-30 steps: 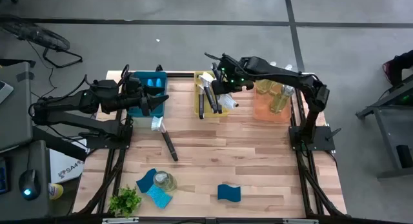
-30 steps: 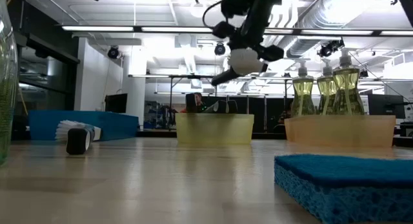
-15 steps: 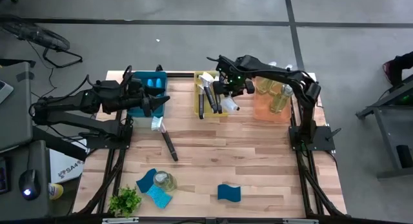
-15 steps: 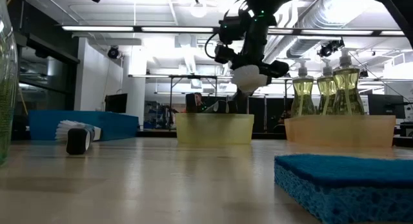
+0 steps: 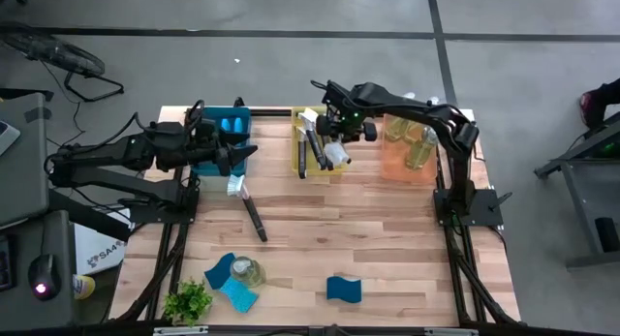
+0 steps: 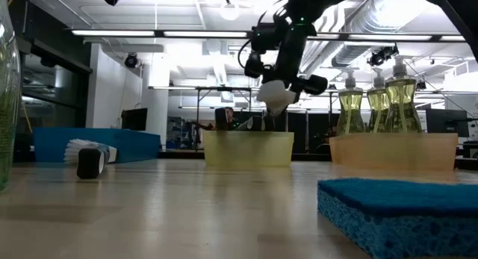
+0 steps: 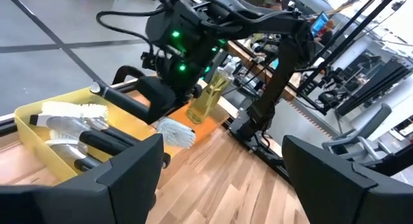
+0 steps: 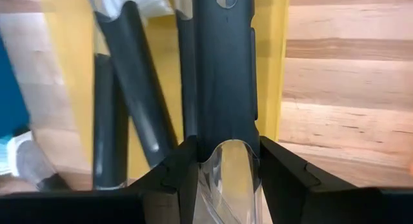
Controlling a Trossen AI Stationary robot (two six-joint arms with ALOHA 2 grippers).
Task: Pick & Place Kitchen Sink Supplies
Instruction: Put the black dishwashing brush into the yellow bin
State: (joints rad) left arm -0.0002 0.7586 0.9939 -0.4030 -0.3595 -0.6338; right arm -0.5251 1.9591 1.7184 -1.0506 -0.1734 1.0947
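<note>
Dish brush (image 5: 332,152) clamped in right tool (image 5: 334,142).

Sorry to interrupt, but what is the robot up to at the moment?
It is sorting sink supplies into bins. The right gripper holds a dish brush over the yellow bin, which already has brushes in it. The left gripper hangs open by the blue bin.

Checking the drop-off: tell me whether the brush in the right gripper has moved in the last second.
Yes. In the high view the brush held by the right gripper has swung in over the yellow bin, its white head now nearer the bin's middle.
</note>
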